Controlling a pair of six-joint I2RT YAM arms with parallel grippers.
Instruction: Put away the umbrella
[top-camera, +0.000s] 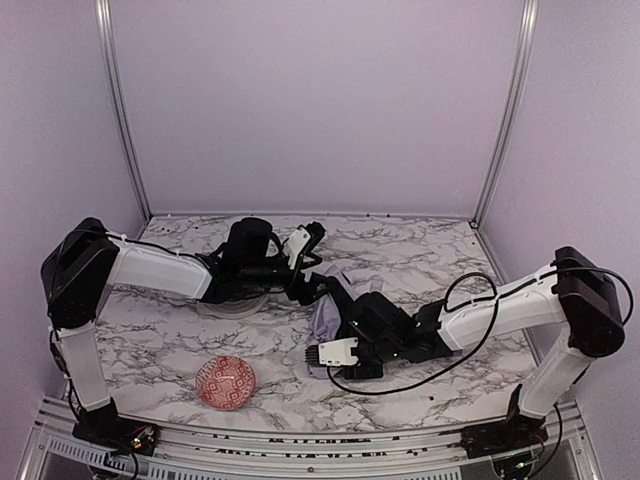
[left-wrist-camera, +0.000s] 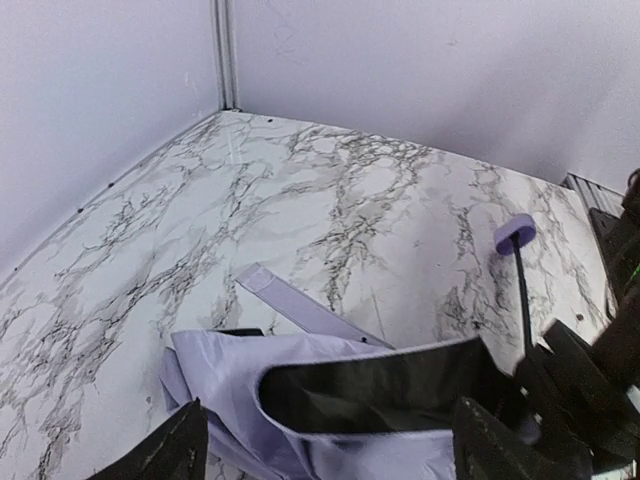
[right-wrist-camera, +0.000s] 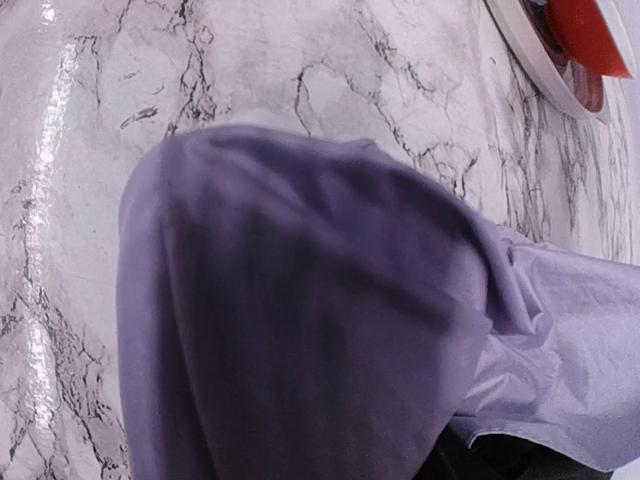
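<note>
The umbrella (top-camera: 325, 312) lies as a heap of pale lavender fabric at the middle of the marble table. My left gripper (top-camera: 305, 275) reaches it from the left. In the left wrist view that gripper (left-wrist-camera: 330, 450) is open wide, with the fabric (left-wrist-camera: 250, 380) and its dark inner fold between the fingertips (left-wrist-camera: 170, 450). The lavender knob handle (left-wrist-camera: 514, 234) stands on the thin black shaft (left-wrist-camera: 523, 295) to the right. My right gripper (top-camera: 330, 352) sits at the fabric's near edge. In the right wrist view the fabric (right-wrist-camera: 300, 330) covers the fingers.
A red patterned bowl (top-camera: 226, 382) stands near the front left of the table (top-camera: 420, 250) and another red thing shows at the top right of the right wrist view (right-wrist-camera: 590, 30). A lavender strap (left-wrist-camera: 300, 305) lies flat beyond the fabric. Lavender walls close in the back and sides.
</note>
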